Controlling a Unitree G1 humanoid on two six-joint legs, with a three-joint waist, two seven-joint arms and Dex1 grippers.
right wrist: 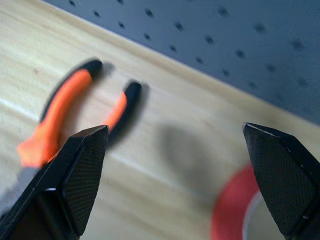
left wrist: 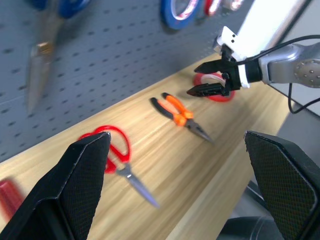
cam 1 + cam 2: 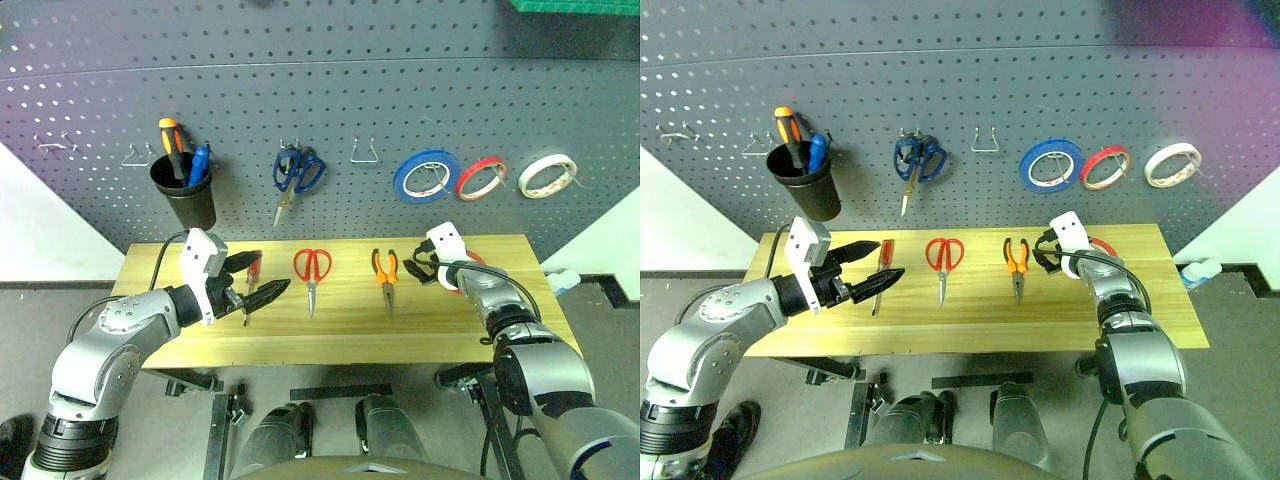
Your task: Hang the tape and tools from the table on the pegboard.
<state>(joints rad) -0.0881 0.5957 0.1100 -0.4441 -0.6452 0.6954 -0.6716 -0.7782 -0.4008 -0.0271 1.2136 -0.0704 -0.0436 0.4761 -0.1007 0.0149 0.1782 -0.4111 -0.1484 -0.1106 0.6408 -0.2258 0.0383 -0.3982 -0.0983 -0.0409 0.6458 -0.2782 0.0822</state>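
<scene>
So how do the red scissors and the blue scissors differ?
The red scissors lie flat on the table; the blue scissors hang on the pegboard. The red scissors have red handles, the blue scissors blue ones. The red pair's blades point towards the table's near edge, the blue pair's hang down, tilted a little. Both have steel blades, shut.

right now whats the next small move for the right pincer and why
Probably ease the right pincer sideways and down over the flat red ring-shaped tape roll on the light wooden plank table, then close. Its fingers are open above the wood, with the roll lying off to one side, ungripped.
</scene>
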